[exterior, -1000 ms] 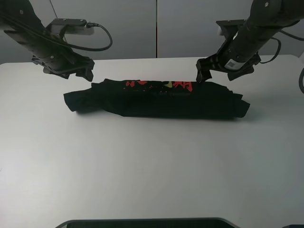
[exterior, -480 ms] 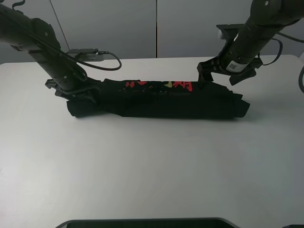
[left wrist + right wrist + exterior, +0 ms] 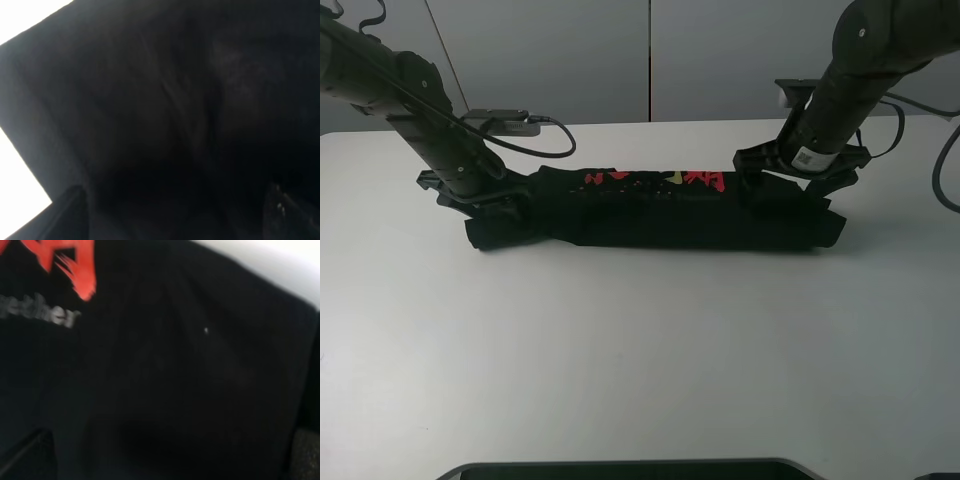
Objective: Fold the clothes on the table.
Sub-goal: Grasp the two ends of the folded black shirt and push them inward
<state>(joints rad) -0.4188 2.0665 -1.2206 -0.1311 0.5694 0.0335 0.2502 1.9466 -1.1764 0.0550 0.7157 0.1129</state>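
- Shirt [image 3: 670,215]: is being seen as a long, narrow black band, folded lengthwise and lying flat across the far half of the tabletop [image 3: 640,350]. It runs left to right, roughly centred. Bare white surface is being left on every side of it.
- Print [image 3: 655,180]: red and yellow marks are being shown along the far edge of the band, left of the right arm. In the right wrist view a red patch [image 3: 75,265] is being seen above small grey lettering [image 3: 40,312], which is blurred.
- Left tool [image 3: 500,205]: is being lowered onto the left end of the band, in contact with the cloth. In the left wrist view black fabric is filling the frame. One finger [image 3: 70,212] is being seen at one lower corner and its partner at the opposite one, so the jaws are being held spread, with cloth between them.
- Right tool [image 3: 790,180]: is being set on the right end of the band, at its far edge. One finger [image 3: 305,452] and its opposite are being seen wide apart over the fabric, so the jaws are being held spread.
- Cable [image 3: 535,135]: is being looped off the left arm, above the tabletop.
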